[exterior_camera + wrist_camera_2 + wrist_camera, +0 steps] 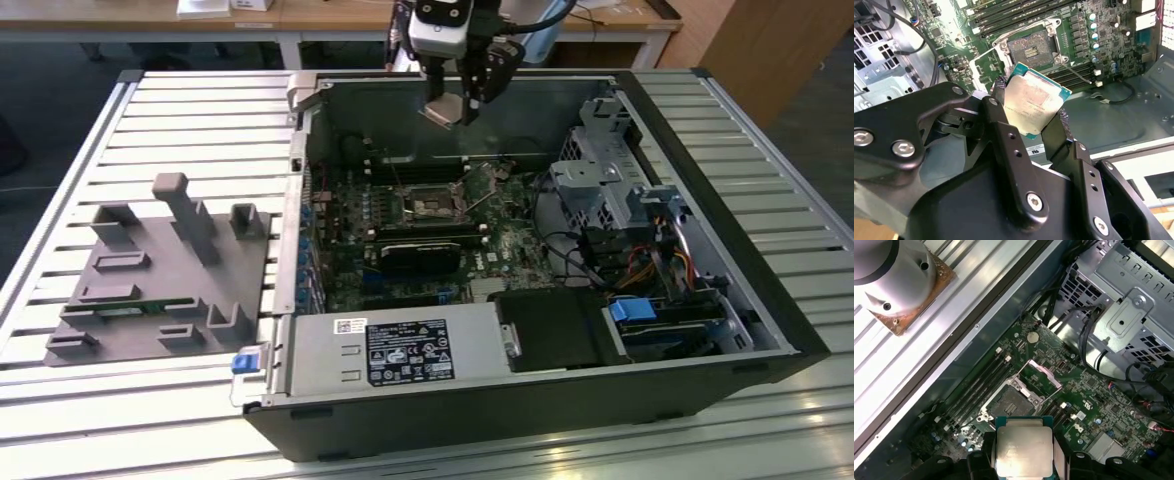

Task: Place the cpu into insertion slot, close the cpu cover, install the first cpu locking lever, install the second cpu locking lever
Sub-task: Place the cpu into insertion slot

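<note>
My gripper (pixel 457 108) hangs above the open computer case, near its back wall, shut on the cpu (pixel 441 113). The cpu (pixel 1034 100) is a flat silver square with a green rim, pinched at two opposite edges in both wrist views (pixel 1023 450). Below it, on the green board, the insertion slot (pixel 430 205) lies open with its pin field bare (pixel 1031 50) (pixel 1009 402). The cpu cover (pixel 988 65) (pixel 1040 377) is swung up beside the slot. A thin wire locking lever (pixel 1078 74) sticks out along the slot's side.
A grey fixture plate (pixel 160 270) with upright pegs lies on the slatted table at the exterior view's left. Inside the case are a silver drive cage (pixel 607 185), loose cables (pixel 587 265), a black block (pixel 416 258) and the power supply (pixel 400 350). Memory slots (pixel 1019 15) run beside the socket.
</note>
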